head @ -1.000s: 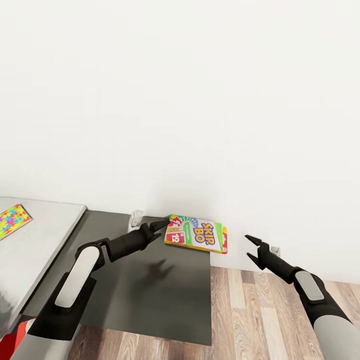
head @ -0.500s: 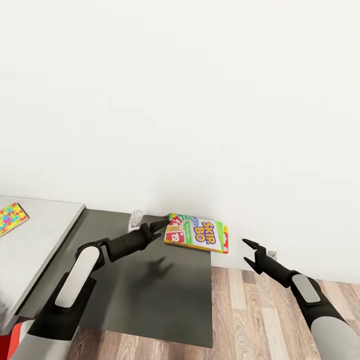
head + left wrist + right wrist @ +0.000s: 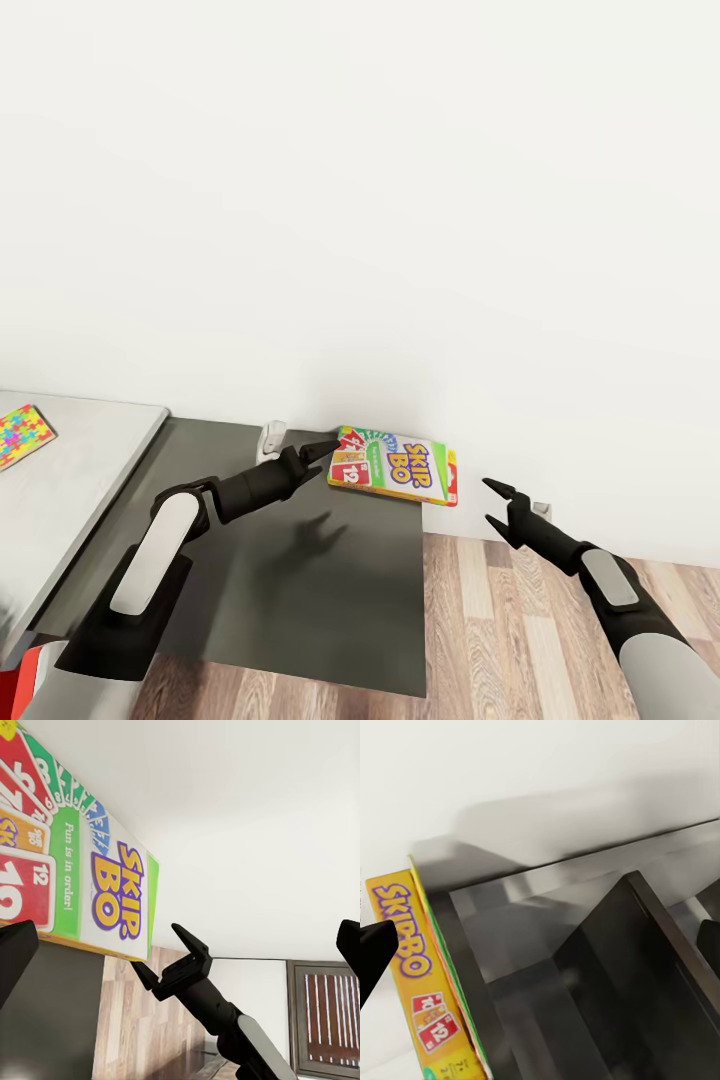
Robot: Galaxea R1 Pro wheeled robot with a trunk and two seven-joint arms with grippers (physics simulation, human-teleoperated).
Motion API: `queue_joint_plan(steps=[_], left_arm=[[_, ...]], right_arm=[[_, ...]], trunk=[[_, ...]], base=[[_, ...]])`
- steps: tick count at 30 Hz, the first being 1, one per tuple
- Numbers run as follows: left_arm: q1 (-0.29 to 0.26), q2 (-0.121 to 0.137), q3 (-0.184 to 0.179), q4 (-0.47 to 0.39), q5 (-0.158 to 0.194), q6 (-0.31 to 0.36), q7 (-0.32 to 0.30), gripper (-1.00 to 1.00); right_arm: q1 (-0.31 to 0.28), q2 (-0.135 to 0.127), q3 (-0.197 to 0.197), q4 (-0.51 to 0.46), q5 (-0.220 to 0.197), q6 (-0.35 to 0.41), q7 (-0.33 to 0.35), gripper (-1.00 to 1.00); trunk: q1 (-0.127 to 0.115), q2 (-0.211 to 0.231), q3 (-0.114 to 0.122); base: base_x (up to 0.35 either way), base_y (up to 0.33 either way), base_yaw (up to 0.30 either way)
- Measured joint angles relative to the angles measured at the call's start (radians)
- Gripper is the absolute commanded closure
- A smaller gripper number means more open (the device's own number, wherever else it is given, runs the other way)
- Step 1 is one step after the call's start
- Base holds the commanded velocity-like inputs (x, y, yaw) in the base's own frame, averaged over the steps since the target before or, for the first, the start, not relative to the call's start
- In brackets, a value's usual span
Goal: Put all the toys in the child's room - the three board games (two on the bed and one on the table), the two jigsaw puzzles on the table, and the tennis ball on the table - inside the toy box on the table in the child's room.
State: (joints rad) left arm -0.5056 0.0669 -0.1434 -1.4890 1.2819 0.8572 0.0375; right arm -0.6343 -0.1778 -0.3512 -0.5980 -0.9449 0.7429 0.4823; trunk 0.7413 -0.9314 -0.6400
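2 grippers flank your target. Your left gripper is open and empty at the left short edge of the Skip-Bo box, which lies at the far right corner of the dark cabinet section, overhanging its right edge. Your right gripper hangs spread and empty over the wood floor, just right of the box. The box's long axis runs left-right, so the left arm owns it; the toy box must lie elsewhere, leftward past the puzzle box.
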Motion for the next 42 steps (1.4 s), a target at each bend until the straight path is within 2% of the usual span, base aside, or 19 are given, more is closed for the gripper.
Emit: queue_joint_plan(steps=[18, 25, 34, 42], left_arm=[[0.0, 0.0, 0.0, 0.001, 0.0, 0.0, 0.0, -1.0], [0.0, 0.0, 0.0, 0.004, 0.0, 0.0, 0.0, -1.0], [0.0, 0.0, 0.0, 0.004, 0.0, 0.0, 0.0, -1.0], [0.0, 0.0, 0.0, 0.005, 0.0, 0.0, 0.0, -1.0]], right_arm=[[0.0, 0.017, 0.012, -0.018, 0.0, -0.001, 0.003, -1.0], [0.0, 0.022, 0.017, -0.074, 0.0, -0.001, 0.003, -1.0], [0.0, 0.029, 0.128, -0.121, 0.002, -0.003, 0.003, -1.0], [0.0, 0.03, 0.16, -0.137, 0.002, -0.003, 0.003, -1.0]], trunk=[[0.0, 0.0, 0.0], [0.0, 0.0, 0.0], [0.0, 0.0, 0.0], [0.0, 0.0, 0.0]], base=[[0.0, 0.0, 0.002], [0.0, 0.0, 0.0], [0.0, 0.0, 0.0], [0.0, 0.0, 0.004]])
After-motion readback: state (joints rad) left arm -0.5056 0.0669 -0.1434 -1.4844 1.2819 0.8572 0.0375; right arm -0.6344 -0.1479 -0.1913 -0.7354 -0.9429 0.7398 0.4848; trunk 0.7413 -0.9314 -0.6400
